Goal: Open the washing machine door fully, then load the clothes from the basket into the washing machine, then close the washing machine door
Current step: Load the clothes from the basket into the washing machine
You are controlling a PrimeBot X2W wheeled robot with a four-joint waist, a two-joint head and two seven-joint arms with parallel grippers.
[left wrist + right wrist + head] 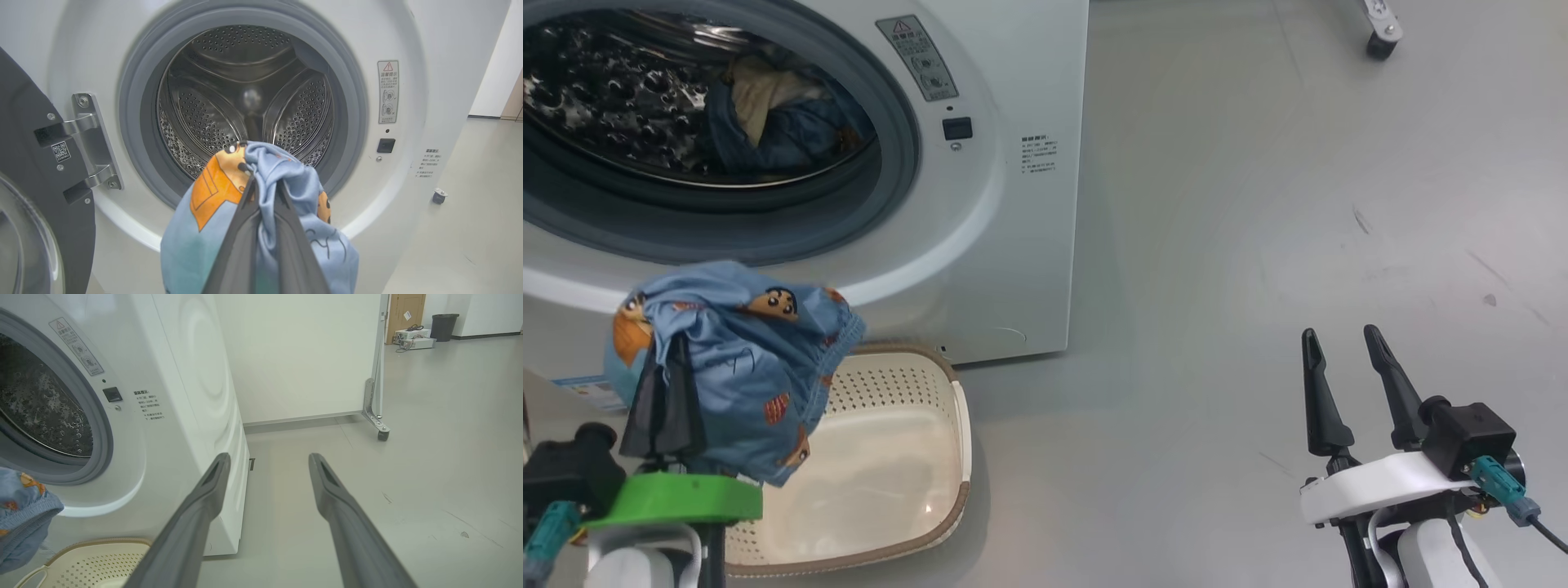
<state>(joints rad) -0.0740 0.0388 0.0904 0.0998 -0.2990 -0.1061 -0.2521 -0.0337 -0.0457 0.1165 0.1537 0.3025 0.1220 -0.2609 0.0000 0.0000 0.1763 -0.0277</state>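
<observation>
Two-finger tight pinch on blue clothes (743, 359) w/ left gripper (261, 188), above basket (962, 425), facing washing machine (1013, 122), door (24, 143) swung open. Holds right gripper (1341, 335) spread wide, empty, over floor (1258, 204).

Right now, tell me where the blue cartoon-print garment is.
The blue cartoon-print garment is at the head view's lower left, clamped in the shut left gripper, above the cream basket and in front of the washing machine's open drum.

The grey floor (1258, 245) bears the washing machine (1013, 245) with the basket (890, 392) just beside.
</observation>
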